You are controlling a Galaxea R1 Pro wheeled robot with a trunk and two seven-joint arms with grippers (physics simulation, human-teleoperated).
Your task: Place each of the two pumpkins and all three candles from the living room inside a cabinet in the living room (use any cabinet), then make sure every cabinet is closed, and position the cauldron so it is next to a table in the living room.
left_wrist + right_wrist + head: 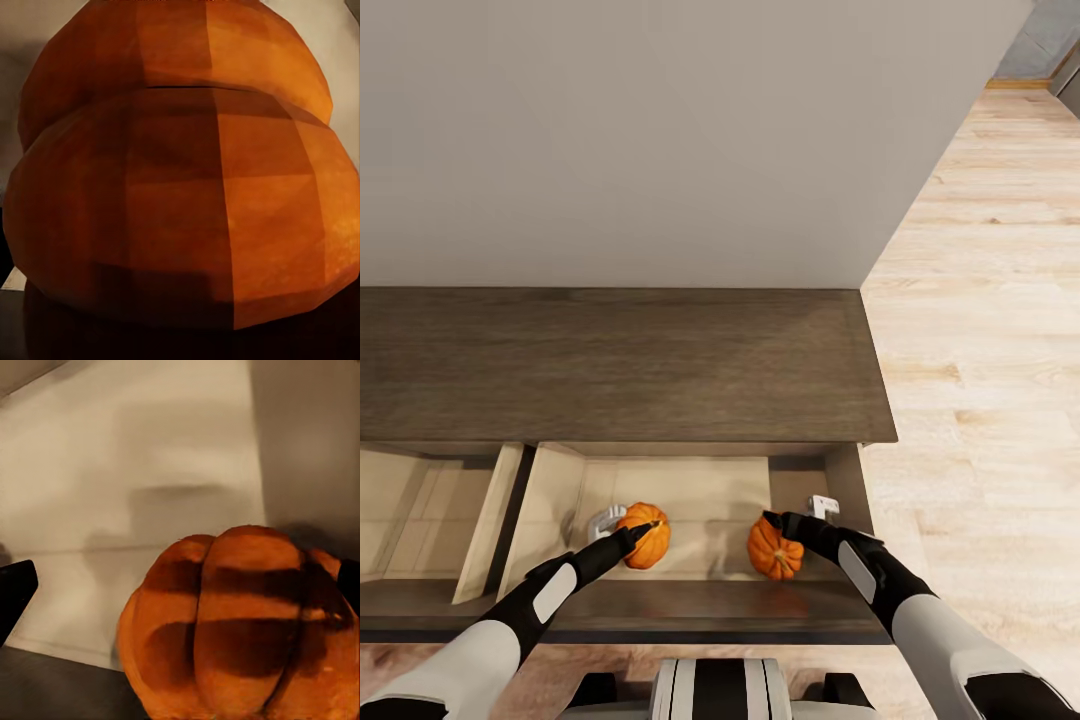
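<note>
**Both pumpkins lowered into the open drawer of the cabinet**

The step in hand is judged to be the placing of the two pumpkins; both arms are reached down into the open drawer (690, 500) with light tan interior, which belongs to the long, low dark-brown wooden cabinet (620, 365) standing against the pale wall.

The small round orange ribbed pumpkin on the left (647, 536) is seen at the tip of the left end effector (638, 534); in the left wrist view its orange surface (180, 187) is very close to the camera, so a grip on it is likely, but how far the jaws are open cannot be told.

The second orange ribbed pumpkin (772, 550) lies on the drawer floor near the right side, just at the tip of the right end effector (780, 528); in the right wrist view this pumpkin (240, 630) is seen between two dark fingertips (15, 592) which are spread wide, one at each edge of the picture; this end effector is therefore judged open, with nothing clamped.

A second drawer (410, 510) at the left is also open.

For the next move, it is required that the left pumpkin is let go inside the drawer; then both arms should be lifted straight out, so that the pumpkins are not rolled; the candles remain to be fetched, and the drawers remain to be pushed shut.
</note>
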